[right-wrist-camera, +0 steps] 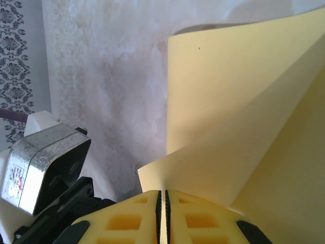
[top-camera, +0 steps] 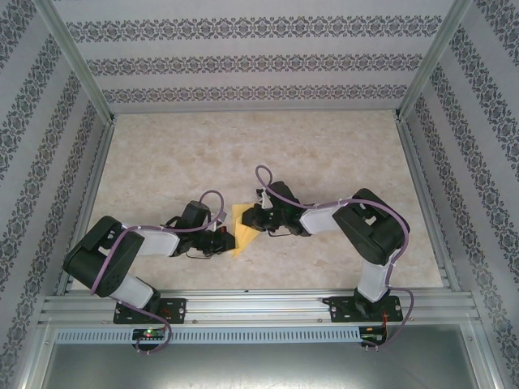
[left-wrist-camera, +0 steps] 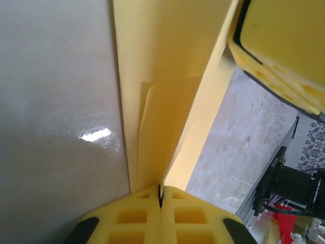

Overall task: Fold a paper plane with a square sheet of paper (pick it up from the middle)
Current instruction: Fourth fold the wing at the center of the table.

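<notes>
The square sheet of paper (top-camera: 242, 231) is yellow and folded into layers with a pointed outline. It is held on the table by the left gripper. My left gripper (top-camera: 230, 240) is shut on its lower left edge. In the left wrist view the pads (left-wrist-camera: 161, 195) meet on the paper (left-wrist-camera: 162, 117), whose flaps run away upward from a crease. My right gripper (top-camera: 250, 219) is at the upper right side. Its jaws (right-wrist-camera: 163, 198) are parted at a thin edge of the sheet (right-wrist-camera: 228, 101), which curls up and to the right. A right finger (left-wrist-camera: 284, 51) shows at the top right of the left wrist view.
The marble table (top-camera: 243, 154) stretches behind the grippers, ringed by patterned walls (top-camera: 259, 65). An aluminium rail (top-camera: 259, 304) carries both arm bases along the near edge. The left arm's metal housing (right-wrist-camera: 48, 162) sits close to the right fingers.
</notes>
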Available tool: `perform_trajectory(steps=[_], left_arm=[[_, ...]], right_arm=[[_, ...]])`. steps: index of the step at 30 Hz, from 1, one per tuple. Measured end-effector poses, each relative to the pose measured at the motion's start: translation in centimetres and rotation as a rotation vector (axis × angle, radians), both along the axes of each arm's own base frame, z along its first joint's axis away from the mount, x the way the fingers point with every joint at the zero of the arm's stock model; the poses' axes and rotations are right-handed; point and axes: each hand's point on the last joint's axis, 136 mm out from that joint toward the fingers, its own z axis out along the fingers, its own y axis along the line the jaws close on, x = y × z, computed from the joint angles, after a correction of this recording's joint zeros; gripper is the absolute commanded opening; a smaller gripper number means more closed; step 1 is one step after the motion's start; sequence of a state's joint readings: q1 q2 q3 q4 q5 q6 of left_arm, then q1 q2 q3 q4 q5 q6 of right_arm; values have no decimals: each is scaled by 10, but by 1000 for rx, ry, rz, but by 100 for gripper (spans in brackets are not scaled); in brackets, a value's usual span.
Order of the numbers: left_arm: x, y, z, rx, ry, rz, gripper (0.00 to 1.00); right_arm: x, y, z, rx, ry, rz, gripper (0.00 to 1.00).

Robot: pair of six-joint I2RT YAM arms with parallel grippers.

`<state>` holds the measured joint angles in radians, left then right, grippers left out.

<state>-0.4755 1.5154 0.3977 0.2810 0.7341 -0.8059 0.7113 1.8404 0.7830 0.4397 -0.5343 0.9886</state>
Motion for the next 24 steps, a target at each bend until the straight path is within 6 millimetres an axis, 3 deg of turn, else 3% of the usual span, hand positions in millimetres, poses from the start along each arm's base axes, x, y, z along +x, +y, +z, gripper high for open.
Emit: perform_trajectory(steps=[12, 18, 24], left_arm=[[1, 8, 3, 3, -16, 50, 0], [3, 13, 16, 17, -77, 53, 0], [0, 14, 3, 50, -28, 43, 0]], right_arm=[[-2, 8, 3, 19, 7, 31, 16], [-2, 15, 10, 31, -5, 51, 16], [-7, 27, 18, 49, -19, 85, 17]])
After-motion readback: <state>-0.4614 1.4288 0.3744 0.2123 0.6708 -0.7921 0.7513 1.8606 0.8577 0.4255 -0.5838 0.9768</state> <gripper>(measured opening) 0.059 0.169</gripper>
